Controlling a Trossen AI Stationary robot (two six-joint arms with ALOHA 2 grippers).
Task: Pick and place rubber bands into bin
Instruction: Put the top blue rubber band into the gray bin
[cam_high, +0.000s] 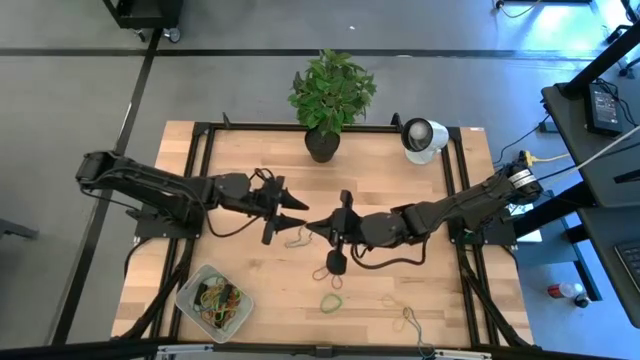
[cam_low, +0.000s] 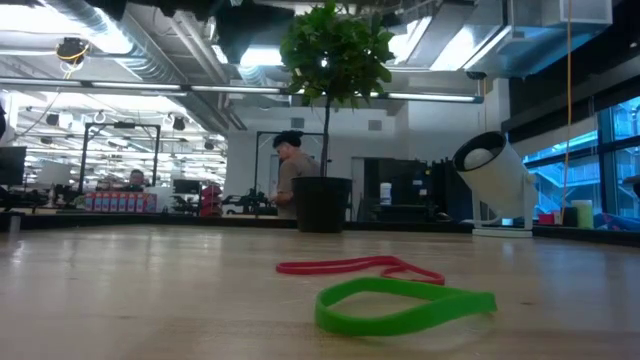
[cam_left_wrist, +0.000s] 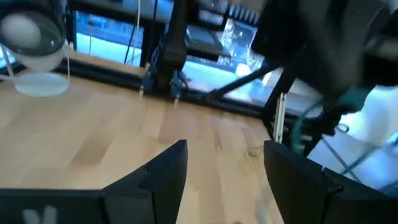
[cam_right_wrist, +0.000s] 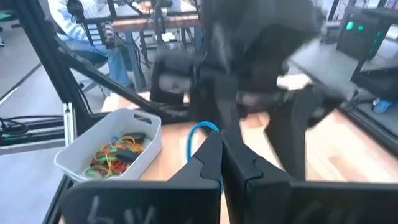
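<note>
My right gripper (cam_high: 312, 226) is held above the middle of the table, pointing toward the left edge, shut on a thin blue rubber band (cam_right_wrist: 194, 140). My left gripper (cam_high: 295, 212) faces it from the left at close range, open and empty (cam_left_wrist: 224, 146). The bin (cam_high: 190, 285) stands on the table at the near left, with several coloured rubber bands (cam_right_wrist: 115, 155) inside. Loose bands lie flat on the wood: a green one (cam_high: 332, 300) (cam_low: 405, 305), a red one (cam_low: 360, 266), and others at the near right (cam_high: 410, 320). My right gripper pinches the blue band between its two fingertips at the loop's upper end (cam_right_wrist: 214, 128). The fingers come nearly level from the table's right. The band hangs slack below and beyond the tips, clear of the table.
A dark plant pot (cam_high: 322, 145) and a white round device (cam_high: 424, 135) stand at the far edge. A black frame runs along the table's sides (cam_high: 200, 180). People show in the room beyond the table (cam_low: 290, 175). Bare wood lies between the bin and the loose bands.
</note>
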